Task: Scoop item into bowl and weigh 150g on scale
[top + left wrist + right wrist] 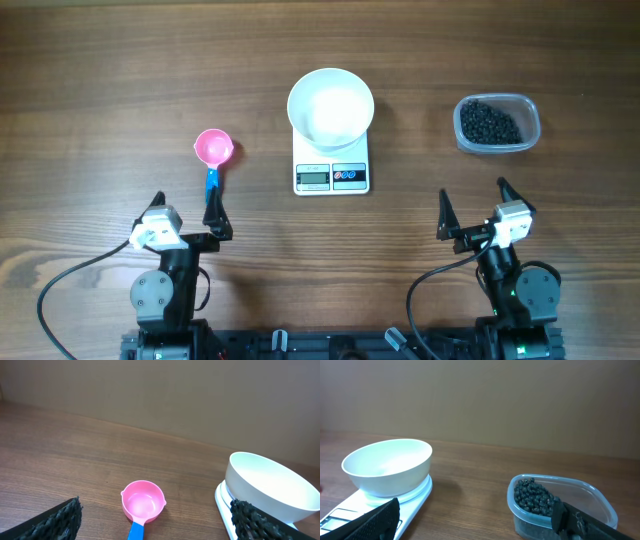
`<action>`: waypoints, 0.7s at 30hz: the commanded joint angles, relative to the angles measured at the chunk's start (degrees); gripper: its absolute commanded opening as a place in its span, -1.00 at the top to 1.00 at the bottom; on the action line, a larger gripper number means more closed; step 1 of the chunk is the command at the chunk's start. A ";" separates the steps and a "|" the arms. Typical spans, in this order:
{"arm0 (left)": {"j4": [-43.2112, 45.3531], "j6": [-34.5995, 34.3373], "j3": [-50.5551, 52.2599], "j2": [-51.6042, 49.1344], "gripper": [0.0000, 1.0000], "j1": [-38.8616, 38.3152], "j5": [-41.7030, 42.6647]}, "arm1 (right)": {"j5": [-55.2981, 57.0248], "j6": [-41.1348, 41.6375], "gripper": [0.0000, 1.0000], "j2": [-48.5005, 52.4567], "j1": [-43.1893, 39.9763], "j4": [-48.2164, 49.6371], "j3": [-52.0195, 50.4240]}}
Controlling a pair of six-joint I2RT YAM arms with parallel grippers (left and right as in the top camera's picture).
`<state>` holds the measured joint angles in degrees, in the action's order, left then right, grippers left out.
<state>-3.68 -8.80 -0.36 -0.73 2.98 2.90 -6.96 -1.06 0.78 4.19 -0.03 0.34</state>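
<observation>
The left gripper (186,205) and right gripper (472,192) are hanging wide open at the bottom, gripping nothing. The bowl (331,105) is sitting on the scale (331,176).

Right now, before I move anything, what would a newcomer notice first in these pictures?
The white bowl sitting on the scale in the middle stands out first. Left of it lies a pink scoop with a blue handle; right of it, a clear tub of black beads. The left hand and right hand are open and empty, nearest the robot.
</observation>
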 commanded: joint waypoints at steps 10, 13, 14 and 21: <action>-0.59 1.09 0.04 0.35 -1.00 -0.26 0.09 | 1.22 1.11 -0.99 -0.57 -0.20 0.28 0.00; -0.59 1.09 0.04 0.35 -1.00 -0.26 0.07 | 1.22 1.11 -0.99 -0.57 -0.20 0.28 0.00; -0.59 1.09 0.04 0.35 -1.00 -0.26 0.07 | 1.20 1.11 -1.00 -0.57 -0.20 0.28 0.00; -0.59 1.09 0.04 0.35 -1.00 -0.26 0.07 | 1.22 1.11 -0.99 -0.57 -0.20 0.28 0.00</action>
<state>-3.68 -8.80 -0.36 -0.73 2.98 2.90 -6.96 -1.06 0.78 4.19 -0.03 0.34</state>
